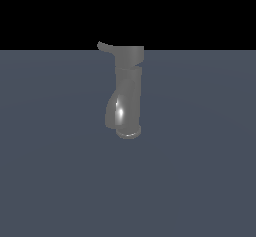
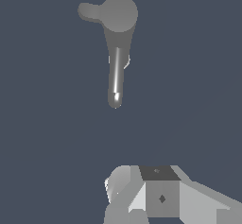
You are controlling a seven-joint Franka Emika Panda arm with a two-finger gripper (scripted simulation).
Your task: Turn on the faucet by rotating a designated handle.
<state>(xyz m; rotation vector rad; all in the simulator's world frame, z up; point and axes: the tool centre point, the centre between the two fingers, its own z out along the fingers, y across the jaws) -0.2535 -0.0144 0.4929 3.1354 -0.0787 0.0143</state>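
The faucet (image 1: 128, 91) stands upright on the flat grey floor (image 1: 200, 171), and its handle (image 1: 104, 46) sticks out from the wide cap toward the exterior view's left. In the wrist view the gripper (image 2: 142, 204) is only partly visible, well apart from the faucet (image 2: 117, 43) and the handle (image 2: 87, 11). It is not possible to tell if its fingers are spread or pressed together.

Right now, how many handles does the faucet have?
1. The handle juts from the wide cap at the top of the faucet, toward the exterior view's left. Another could hide behind the body.
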